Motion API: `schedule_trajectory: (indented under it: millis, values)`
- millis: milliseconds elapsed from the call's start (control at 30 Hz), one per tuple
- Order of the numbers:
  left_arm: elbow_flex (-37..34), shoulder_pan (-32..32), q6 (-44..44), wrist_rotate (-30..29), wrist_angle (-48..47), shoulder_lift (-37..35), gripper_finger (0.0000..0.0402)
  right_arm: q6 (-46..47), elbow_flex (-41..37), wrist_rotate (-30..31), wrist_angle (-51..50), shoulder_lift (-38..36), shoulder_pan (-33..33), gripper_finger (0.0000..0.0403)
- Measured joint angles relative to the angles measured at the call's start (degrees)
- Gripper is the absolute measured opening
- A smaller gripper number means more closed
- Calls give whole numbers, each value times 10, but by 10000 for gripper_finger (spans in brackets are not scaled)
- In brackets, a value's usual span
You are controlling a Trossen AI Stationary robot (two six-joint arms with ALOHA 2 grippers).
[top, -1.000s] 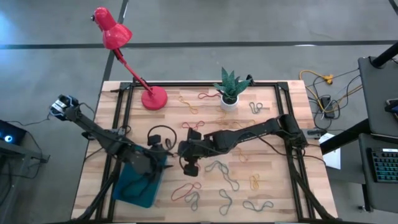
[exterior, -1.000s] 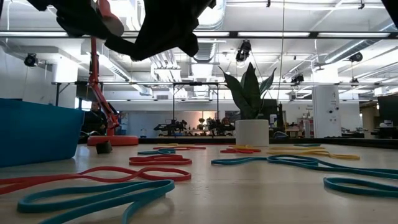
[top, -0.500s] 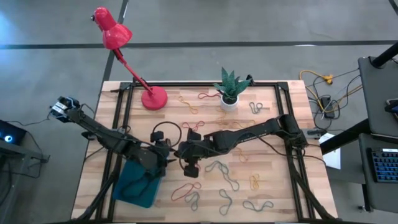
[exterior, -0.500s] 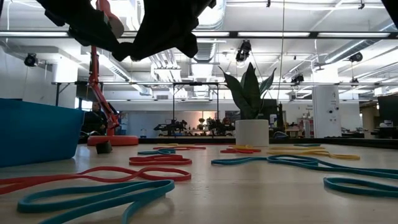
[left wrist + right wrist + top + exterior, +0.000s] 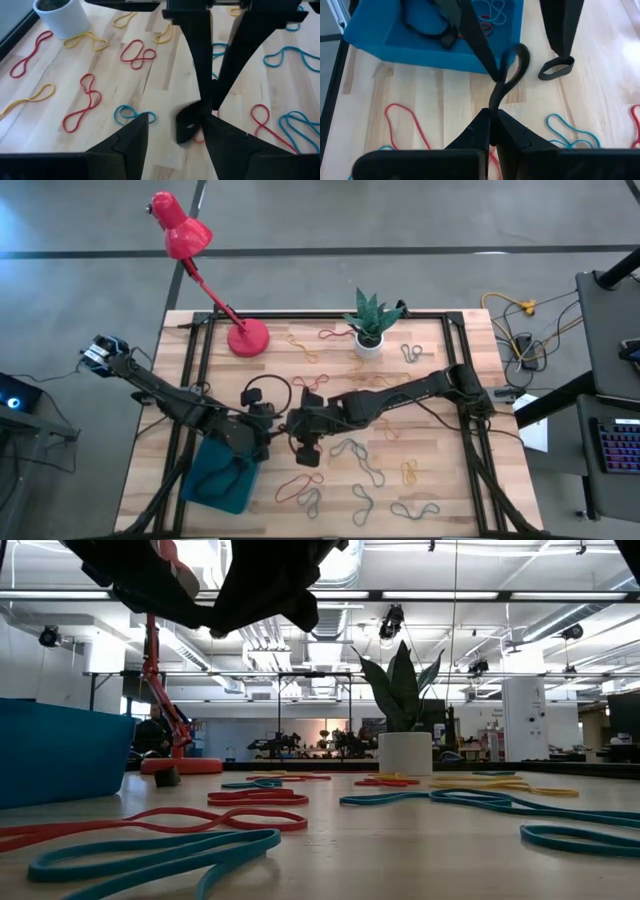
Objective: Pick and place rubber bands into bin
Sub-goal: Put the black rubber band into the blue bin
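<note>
Pale planked wood tabletop (image 5: 165,75), smooth and matt. The rubber bands (image 5: 137,52) look thin, dull rubber. Below the left gripper, matt black plastic, the bin (image 5: 385,37) is smooth teal plastic.

Two matte black jointed arms, seemingly trailing thin black cables, each ending in slim dark fingers.

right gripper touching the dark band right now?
Touching. In the right wrist view the right gripper is shut on the dark rubber band, whose loop rises from between its closed fingertips.
</note>
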Motion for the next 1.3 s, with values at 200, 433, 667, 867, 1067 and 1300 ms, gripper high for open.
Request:
schedule_trajectory:
  millis: [200,433,667,867,1067,1300]
  values:
    - [0,2,0,58,1,0,180,-4,0,3,0,0,0,9]
    - [0,3,1,63,16,0,180,-5,0,5,12,0,0,8]
    - [0,10,5,65,20,0,162,-2,0,5,12,0,0,9]
    - [0,10,5,91,20,0,71,0,0,5,12,0,0,9]
    - [0,10,20,91,23,0,7,0,0,5,12,0,0,10]
    - [0,11,34,88,35,0,2,39,0,5,11,0,0,59]
